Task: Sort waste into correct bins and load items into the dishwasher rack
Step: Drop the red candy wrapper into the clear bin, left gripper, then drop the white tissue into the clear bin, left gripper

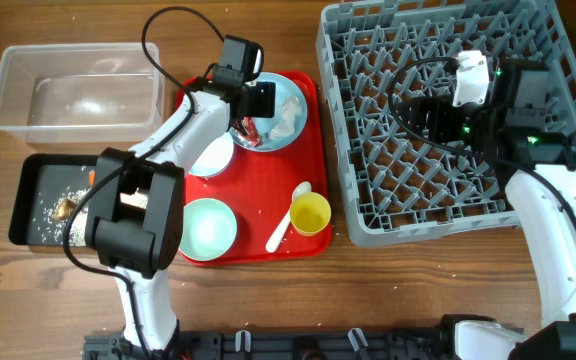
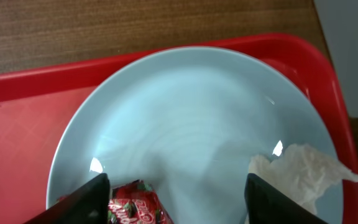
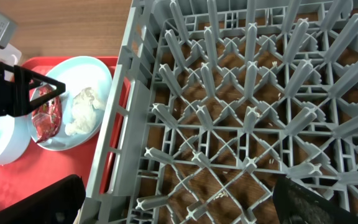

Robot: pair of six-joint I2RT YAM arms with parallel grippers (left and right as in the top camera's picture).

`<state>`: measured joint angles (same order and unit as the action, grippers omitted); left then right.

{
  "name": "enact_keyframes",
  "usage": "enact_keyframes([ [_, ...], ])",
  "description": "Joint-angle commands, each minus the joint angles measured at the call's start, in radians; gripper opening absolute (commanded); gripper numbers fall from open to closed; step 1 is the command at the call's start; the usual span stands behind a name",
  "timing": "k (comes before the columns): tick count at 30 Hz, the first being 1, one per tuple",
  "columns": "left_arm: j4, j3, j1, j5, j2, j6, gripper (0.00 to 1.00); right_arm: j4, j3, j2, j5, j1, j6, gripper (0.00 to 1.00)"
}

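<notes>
Left gripper (image 2: 178, 208) – fingers apart, hung over pale blue plate (image 2: 191, 118) on red tray (image 2: 17, 143); red wrapper (image 2: 135, 208) lay just inside one finger, tissue (image 2: 300, 174) beside the other. Right gripper (image 3: 185, 211) – fingers wide apart, empty, above grey rack (image 3: 229, 124). Spoon (image 1: 290, 215), yellow cup (image 1: 310, 213) sat on same tray.

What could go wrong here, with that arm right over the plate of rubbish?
The red wrapper lies by one finger of the open left tool, not centred, so closing might only nudge it. The tissue sits near the other finger and could get pinched along with it. Pressing down might slide the plate.
</notes>
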<state>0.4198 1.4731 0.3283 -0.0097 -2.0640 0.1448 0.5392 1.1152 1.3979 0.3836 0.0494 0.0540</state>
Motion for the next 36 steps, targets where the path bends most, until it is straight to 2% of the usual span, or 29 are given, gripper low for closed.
enact_keyframes([
  [1,0.038,0.002,0.012,-0.006,-0.058,-0.01,0.65,0.002,0.004,0.009,-0.003,-0.003,-0.004,1.0],
  [4,0.093,0.002,0.012,-0.006,-0.097,-0.01,0.57,0.002,0.004,0.011,-0.003,-0.003,-0.004,1.0],
  [6,0.106,0.001,0.012,0.009,-0.097,-0.003,0.43,0.003,0.004,0.012,-0.003,-0.003,-0.004,1.0],
  [7,0.105,0.0,0.012,0.017,-0.097,-0.003,0.34,0.002,0.004,0.012,-0.003,-0.003,-0.004,1.0],
  [9,0.104,-0.001,0.012,0.017,-0.097,0.002,0.04,0.002,0.004,0.012,-0.003,-0.003,-0.003,1.0],
  [13,0.104,0.026,0.012,0.029,-0.058,0.028,0.04,0.002,0.004,0.012,-0.003,-0.003,-0.003,1.0],
  [17,0.201,0.152,-0.017,0.039,0.111,0.055,0.04,0.002,0.004,0.012,-0.004,-0.003,-0.003,1.0],
  [20,0.229,0.158,-0.103,0.034,0.266,0.076,0.04,0.002,0.004,0.012,-0.004,-0.003,-0.003,1.0],
  [22,0.286,0.158,-0.216,-0.066,0.325,0.076,0.04,0.0,0.004,0.012,-0.004,-0.003,-0.002,1.0],
  [24,0.312,0.153,-0.313,-0.131,0.312,0.072,0.04,-0.002,0.004,0.012,-0.003,-0.003,-0.003,1.0],
  [27,0.311,0.127,-0.459,-0.141,0.237,0.072,0.04,-0.001,0.004,0.012,-0.003,-0.003,-0.003,1.0],
  [28,0.301,0.127,-0.493,-0.138,0.199,0.072,0.1,-0.001,0.004,0.012,-0.003,-0.003,-0.003,1.0],
  [29,0.279,0.127,-0.52,-0.138,0.164,0.072,0.43,-0.001,0.004,0.012,-0.003,-0.003,-0.002,1.0],
  [30,0.257,0.127,-0.535,-0.137,0.135,0.072,0.86,-0.002,0.004,0.012,-0.003,-0.003,-0.002,1.0],
  [31,0.239,0.127,-0.539,-0.137,0.119,0.072,0.99,0.0,0.004,0.012,-0.003,-0.003,-0.003,1.0],
  [35,0.154,0.145,-0.47,-0.054,0.133,0.054,1.0,0.0,0.004,0.012,-0.003,-0.003,-0.002,1.0],
  [36,0.137,0.155,-0.414,-0.007,0.147,0.009,0.99,0.0,0.004,0.012,-0.003,-0.003,-0.002,1.0],
])
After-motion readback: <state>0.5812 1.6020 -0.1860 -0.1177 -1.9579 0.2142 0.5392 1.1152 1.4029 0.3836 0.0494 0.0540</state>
